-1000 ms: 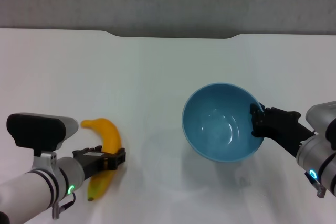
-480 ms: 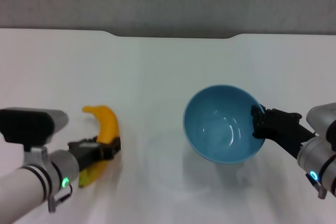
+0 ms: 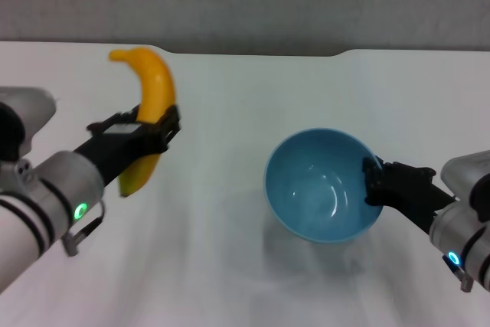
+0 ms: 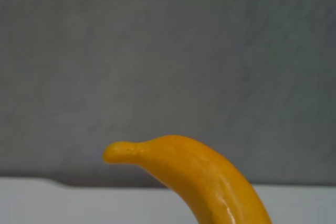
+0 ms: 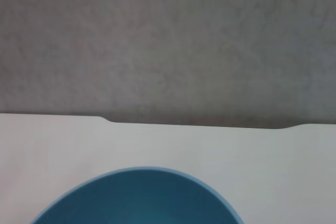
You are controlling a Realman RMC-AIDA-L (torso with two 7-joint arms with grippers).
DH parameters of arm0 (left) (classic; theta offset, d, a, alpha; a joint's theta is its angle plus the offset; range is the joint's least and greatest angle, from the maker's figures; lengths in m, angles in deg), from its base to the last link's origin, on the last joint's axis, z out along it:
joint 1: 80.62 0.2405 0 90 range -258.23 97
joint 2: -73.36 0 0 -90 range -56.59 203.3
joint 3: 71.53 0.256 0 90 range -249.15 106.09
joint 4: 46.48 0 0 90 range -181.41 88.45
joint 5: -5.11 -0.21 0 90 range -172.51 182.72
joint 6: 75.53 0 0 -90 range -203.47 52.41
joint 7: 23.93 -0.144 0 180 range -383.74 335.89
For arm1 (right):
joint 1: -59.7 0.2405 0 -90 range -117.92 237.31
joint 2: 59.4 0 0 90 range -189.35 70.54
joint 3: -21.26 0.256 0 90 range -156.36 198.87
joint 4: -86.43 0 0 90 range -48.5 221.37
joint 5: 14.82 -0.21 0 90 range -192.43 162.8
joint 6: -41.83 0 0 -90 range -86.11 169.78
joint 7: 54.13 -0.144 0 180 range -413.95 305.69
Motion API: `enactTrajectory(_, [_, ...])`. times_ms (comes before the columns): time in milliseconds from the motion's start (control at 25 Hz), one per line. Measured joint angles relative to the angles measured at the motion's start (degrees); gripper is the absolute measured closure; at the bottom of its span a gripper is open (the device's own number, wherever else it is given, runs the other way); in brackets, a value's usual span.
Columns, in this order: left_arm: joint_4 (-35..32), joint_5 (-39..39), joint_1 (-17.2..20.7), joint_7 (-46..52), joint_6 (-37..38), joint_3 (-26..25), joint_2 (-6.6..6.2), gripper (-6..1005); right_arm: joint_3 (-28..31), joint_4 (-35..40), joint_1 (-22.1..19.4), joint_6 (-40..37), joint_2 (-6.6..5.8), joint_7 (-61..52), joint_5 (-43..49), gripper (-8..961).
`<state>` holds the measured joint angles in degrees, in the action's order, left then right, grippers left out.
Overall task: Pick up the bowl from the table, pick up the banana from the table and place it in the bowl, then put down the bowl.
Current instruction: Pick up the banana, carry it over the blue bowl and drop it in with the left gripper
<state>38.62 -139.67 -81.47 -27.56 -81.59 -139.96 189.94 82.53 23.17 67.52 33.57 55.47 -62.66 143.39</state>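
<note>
The left gripper (image 3: pixel 157 129) is clamped across the middle of the banana (image 3: pixel 150 105) and holds it in the air over the left side of the white worktop (image 3: pixel 230 97), with the stem end up and the lower tip hanging below the grip. Taking it near the middle makes sense to me: the fruit hangs balanced there and neither end levers it loose.

Over on the right, the right gripper (image 3: pixel 375 180) is pinched on the near-right rim of the light-blue bowl (image 3: pixel 321 185), one finger reaching inside the wall. The bowl sits tipped, its open mouth showing toward the banana's side, and a soft shadow beneath suggests it is held just off the worktop. The rim is the only part thin enough to pinch, so that hold looks deliberate too.

Banana and bowl are well apart, so as I read it, the carry across to the bowl is what remains, then setting the bowl down.
</note>
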Motion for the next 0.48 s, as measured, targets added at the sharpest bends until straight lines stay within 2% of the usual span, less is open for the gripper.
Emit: enactTrajectory(480, [2.97, 1.36, -1.71, -3.33, 9.37, 10.92, -0.13, 428, -3.70, 2.58, 3.90, -0.47, 0.22, -3.94, -0.79, 913])
